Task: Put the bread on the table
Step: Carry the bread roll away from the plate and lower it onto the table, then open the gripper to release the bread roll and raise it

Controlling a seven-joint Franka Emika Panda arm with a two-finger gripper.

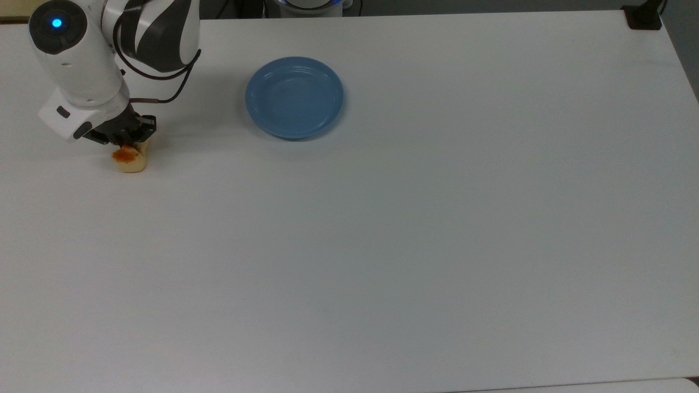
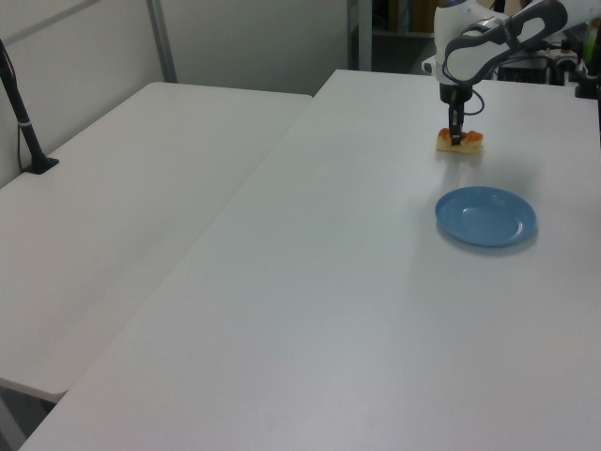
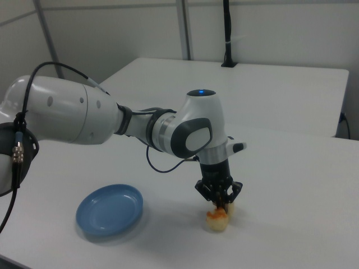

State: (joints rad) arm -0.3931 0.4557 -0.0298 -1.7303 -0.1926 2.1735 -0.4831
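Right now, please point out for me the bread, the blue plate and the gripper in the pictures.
bread (image 1: 130, 160), top view, its orange-brown top.
blue plate (image 1: 294, 97), top view, middle of its bare inside.
gripper (image 3: 219, 204), right view, between its fingertips, closed on the bread.

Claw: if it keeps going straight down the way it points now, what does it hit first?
The bread, which the claw already grips across its orange-brown top. Directly beneath is the white table; the loaf looks at or very near the surface, though contact can't be confirmed.
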